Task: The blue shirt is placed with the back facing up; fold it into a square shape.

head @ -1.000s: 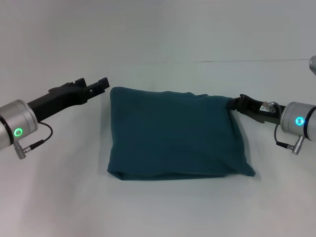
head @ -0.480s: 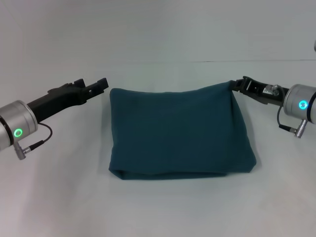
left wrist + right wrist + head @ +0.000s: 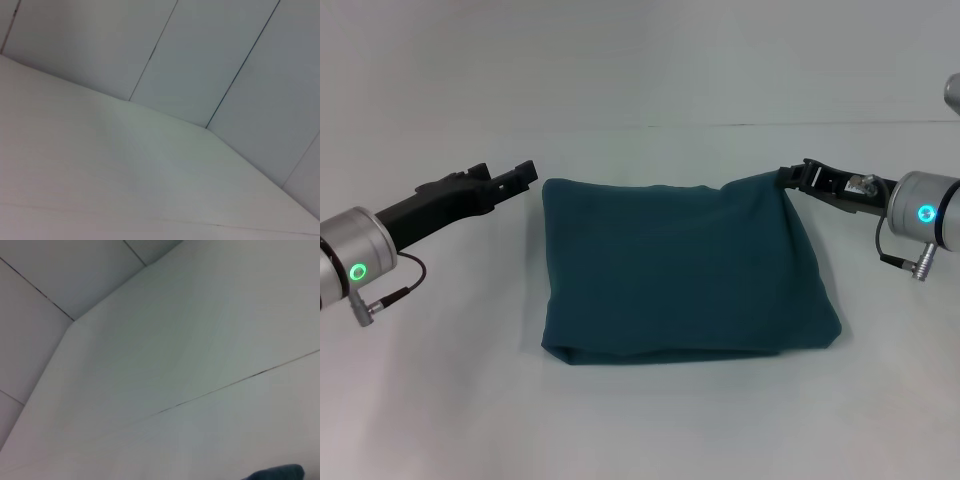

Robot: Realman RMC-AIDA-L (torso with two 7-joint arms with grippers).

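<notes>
Shirt (image 3: pixel 680 270) folded near-square on desk (image 3: pixel 640 420); we see right tool (image 3: pixel 790 178) pinching its far corner, left tool (image 3: pixel 525 170) empty, gap unclear; release right.

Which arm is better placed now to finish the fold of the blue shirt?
The right. The right gripper is shut on the far right corner of the blue shirt, lifting it a little. The left gripper hangs just off the far left corner, holding nothing.
</notes>
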